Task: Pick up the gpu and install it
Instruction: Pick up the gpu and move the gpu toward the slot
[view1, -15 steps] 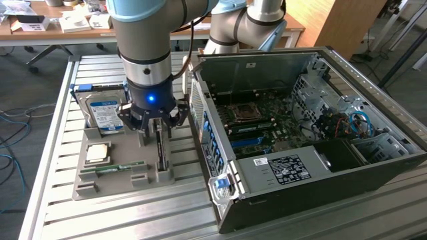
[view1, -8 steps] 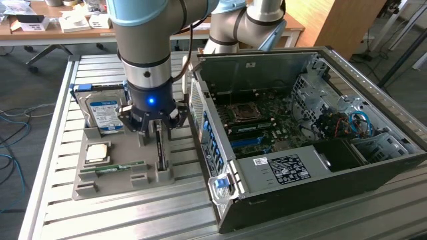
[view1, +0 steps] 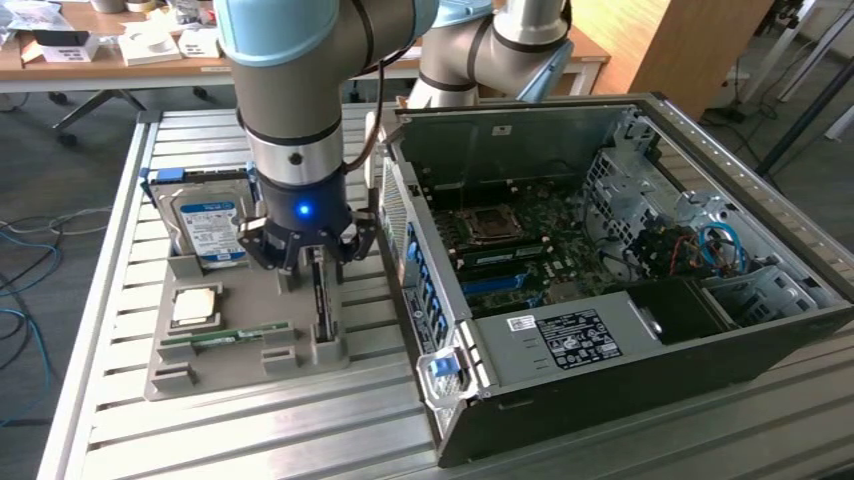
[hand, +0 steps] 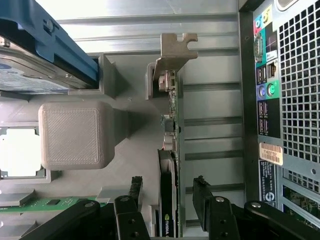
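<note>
Claw (view1: 316, 262) open, jaws astride the gpu (view1: 322, 300), which stands on edge in the grey holder (view1: 240, 358) beside the computer case (view1: 561, 340); we'd keep fingers (hand: 201, 192) square and centred, gripping board rather than bracket (hand: 175, 47)

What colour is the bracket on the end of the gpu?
Grey metal; the bracket shows best in the wrist view.

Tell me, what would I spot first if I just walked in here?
Probably the big robot arm's gripper, glowing blue, hanging open over the gpu, which stands on edge in a grey tray on the metal table. On the exterior view's right sits an open computer case with its motherboard showing.
</note>
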